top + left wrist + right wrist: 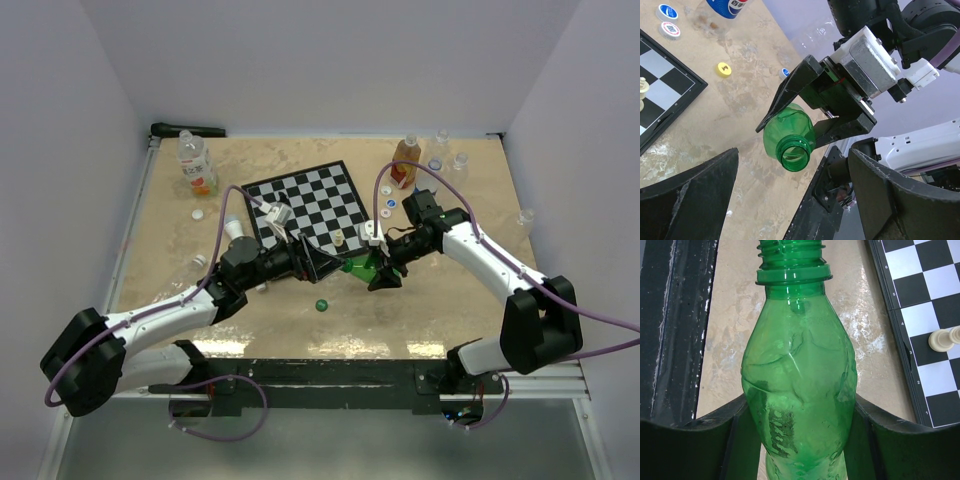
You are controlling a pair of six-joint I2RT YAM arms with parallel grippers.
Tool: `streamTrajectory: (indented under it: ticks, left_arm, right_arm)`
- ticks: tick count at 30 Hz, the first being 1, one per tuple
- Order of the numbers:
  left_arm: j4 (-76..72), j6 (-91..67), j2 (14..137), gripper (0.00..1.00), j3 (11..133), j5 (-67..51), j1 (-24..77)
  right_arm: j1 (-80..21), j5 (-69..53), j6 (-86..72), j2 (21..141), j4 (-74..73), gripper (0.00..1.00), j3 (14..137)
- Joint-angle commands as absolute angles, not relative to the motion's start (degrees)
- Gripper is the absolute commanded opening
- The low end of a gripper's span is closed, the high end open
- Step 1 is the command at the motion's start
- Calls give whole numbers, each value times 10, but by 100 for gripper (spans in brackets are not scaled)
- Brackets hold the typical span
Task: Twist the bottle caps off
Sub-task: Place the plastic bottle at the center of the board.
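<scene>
over the beige counter (450, 310), the right fingers (384, 274) pinch the green bottle (800, 370) aloft, the left fingers (318, 263) spread empty at its bare neck, green cap (321, 305) lying below, so lower the bottle fully before loosening.

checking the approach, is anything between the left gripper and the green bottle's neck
Nothing visible: the open left gripper faces the green bottle at its uncapped mouth across free air, and the right gripper holds its body.

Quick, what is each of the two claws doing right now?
The left gripper: open, holding nothing.
The right gripper: closed on the green bottle.
</scene>
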State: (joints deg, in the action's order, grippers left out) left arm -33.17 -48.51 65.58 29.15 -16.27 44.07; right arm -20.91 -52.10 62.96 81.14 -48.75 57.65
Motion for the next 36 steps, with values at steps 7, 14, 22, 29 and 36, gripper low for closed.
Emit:
streamTrajectory:
  ticks: [7, 14, 22, 29, 36]
  left_arm:
    - [-370, -485, 656, 95, 309, -148, 446]
    - [-369, -485, 657, 95, 308, -138, 448]
    - [-373, -485, 669, 95, 314, -134, 453]
    - [-379, -479, 697, 95, 333, -138, 459]
    - [-366, -468, 718, 95, 349, -137, 476]
  right_arm:
    - [-213, -541, 621, 812, -477, 6, 591]
    - [-214, -541, 621, 813, -476, 6, 591]
    - [-217, -540, 621, 815, -476, 6, 591]
    - [-221, -539, 621, 817, -477, 6, 591]
    - [-221, -541, 618, 817, -476, 6, 592]
